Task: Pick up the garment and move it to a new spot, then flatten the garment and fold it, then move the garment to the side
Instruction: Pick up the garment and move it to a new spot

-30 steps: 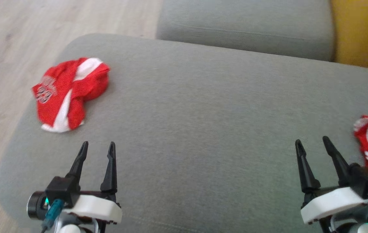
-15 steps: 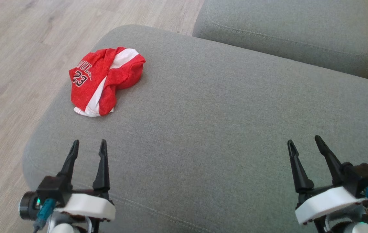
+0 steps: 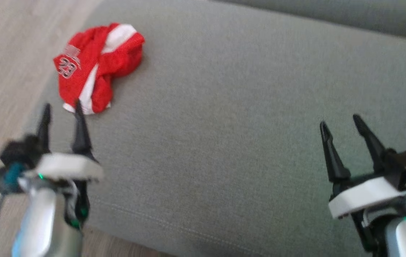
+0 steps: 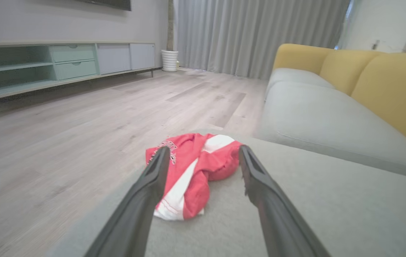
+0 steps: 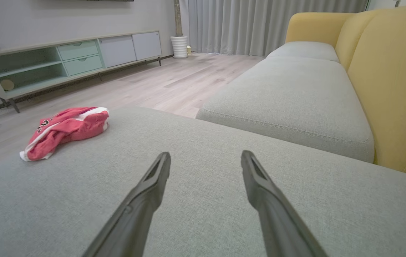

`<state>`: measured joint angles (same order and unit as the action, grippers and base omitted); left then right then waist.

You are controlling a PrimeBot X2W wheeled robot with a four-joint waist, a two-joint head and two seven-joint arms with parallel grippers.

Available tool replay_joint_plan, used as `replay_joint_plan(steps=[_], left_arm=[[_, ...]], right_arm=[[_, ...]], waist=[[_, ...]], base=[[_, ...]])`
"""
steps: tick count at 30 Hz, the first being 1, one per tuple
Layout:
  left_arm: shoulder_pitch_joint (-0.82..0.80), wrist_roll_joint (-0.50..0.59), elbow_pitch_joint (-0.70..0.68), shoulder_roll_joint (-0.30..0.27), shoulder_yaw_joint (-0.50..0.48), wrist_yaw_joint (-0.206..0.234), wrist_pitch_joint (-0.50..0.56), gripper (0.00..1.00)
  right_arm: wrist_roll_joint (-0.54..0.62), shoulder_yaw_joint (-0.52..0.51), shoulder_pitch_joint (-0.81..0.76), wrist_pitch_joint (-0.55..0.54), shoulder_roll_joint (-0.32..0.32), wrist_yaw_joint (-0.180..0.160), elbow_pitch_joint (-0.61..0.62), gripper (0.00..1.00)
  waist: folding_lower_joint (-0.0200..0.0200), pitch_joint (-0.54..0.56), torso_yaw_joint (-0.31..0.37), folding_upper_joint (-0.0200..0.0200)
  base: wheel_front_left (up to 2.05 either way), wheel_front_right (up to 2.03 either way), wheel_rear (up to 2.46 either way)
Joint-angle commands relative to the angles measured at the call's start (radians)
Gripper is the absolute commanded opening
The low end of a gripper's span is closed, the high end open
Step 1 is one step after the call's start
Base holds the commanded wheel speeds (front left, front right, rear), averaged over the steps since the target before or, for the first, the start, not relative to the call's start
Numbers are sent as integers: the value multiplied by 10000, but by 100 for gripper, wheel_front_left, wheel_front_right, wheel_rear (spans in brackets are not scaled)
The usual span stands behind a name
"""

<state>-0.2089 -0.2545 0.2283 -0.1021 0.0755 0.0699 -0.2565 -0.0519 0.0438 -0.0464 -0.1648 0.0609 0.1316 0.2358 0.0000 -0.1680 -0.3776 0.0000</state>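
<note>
Left gripper [image 3: 62,104], fingers apart and empty, hovers just short of the crumpled red garment [image 3: 96,60] at the cushion's [image 3: 224,125] left edge; right gripper [image 3: 339,119] likewise spread, well apart. Pinch too shallow and you may nudge it onto the floor [image 3: 3,53].

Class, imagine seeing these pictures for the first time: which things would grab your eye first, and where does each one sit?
The crumpled red-and-white jersey stands out most, near the far left corner of the grey sofa cushion. Next come the open dark-fingered grippers: the left gripper points at the jersey, the right gripper hangs over bare cushion at lower right. The yellow backrest lines the right wrist view's right side.
</note>
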Motion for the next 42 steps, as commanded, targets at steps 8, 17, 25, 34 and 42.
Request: replay_joint_plan(steps=[8, 17, 25, 34, 42], left_arm=[[-3462, -502, 3931, -634, -1497, -650, -52, 100], [-5513, -882, 8489, -1464, -1870, -1276, 109, 100], [-5673, -888, 8248, -2036, -2276, -1250, -45, 0], [-3403, -27, 4341, -1686, -3423, -1205, -51, 0], [-1597, 708, 1822, -1032, -3486, -1384, -52, 0]], right_arm=[[96, 539, 1450, -378, 806, -9, 757, 100], [-14, 613, 1998, -240, 898, -9, 620, 100], [-97, 289, 1926, 187, 609, -9, 220, 100], [-253, -79, 1515, 684, 256, -9, -290, 100], [-385, -370, 803, 868, 47, -9, -537, 100]], waist=[[0, -2641, 928, 0], [0, -3361, 1546, 0], [0, -2810, 1698, 0], [0, -1167, 1707, 0], [0, 150, 1804, 0]], base=[[0, 0, 0], [0, 0, 0], [0, 0, 0], [0, 0, 0], [0, 0, 0]])
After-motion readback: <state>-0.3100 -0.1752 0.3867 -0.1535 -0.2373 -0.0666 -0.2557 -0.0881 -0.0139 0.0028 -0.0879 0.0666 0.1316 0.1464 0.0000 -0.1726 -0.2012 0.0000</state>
